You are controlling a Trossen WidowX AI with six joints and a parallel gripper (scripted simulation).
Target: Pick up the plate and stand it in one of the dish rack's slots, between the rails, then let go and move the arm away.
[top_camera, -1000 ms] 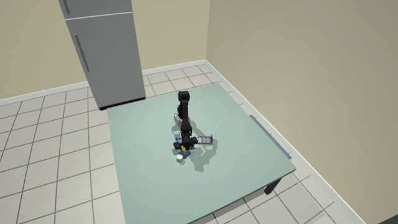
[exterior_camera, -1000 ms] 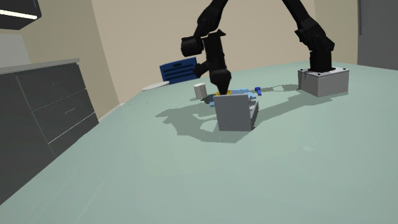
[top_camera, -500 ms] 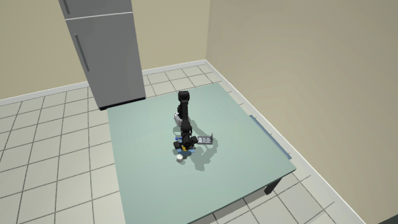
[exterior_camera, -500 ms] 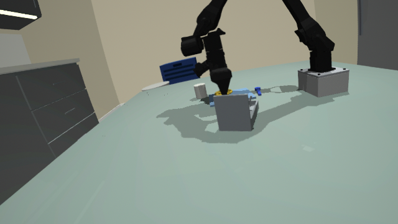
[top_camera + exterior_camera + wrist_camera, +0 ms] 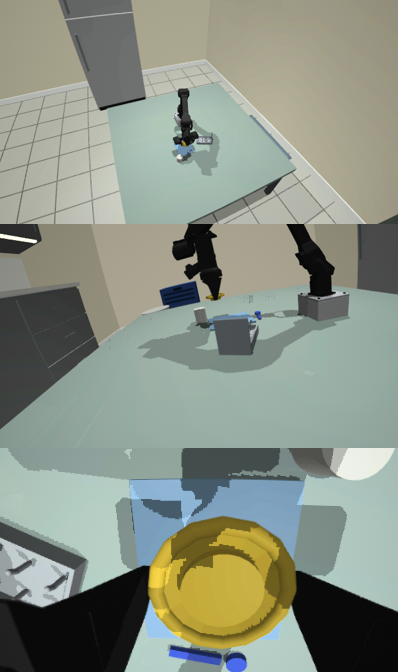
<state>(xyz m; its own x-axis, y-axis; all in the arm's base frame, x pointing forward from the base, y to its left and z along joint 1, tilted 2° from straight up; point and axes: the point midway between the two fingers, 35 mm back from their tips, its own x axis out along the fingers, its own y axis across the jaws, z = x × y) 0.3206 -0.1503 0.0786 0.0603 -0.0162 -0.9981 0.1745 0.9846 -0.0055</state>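
The yellow plate (image 5: 184,144) (image 5: 221,296) (image 5: 222,590) is held level, face up, above the blue stand (image 5: 184,151) (image 5: 250,503). My gripper (image 5: 215,298) (image 5: 221,577) is shut on the plate, with one dark finger at each side of its rim. In the exterior view there is a gap between the plate and the stand. The grey dish rack (image 5: 204,144) (image 5: 233,336) (image 5: 45,545) stands to one side of the gripper, right of it in the top view and at the left edge in the wrist view. Its slots hold no plate.
A white cylinder (image 5: 180,158) (image 5: 200,315) (image 5: 367,460) stands close beyond the blue stand. A small dark-blue object (image 5: 258,315) (image 5: 195,655) lies on the stand's near side, toward the arm's grey base (image 5: 333,308). The rack has a tall end panel.
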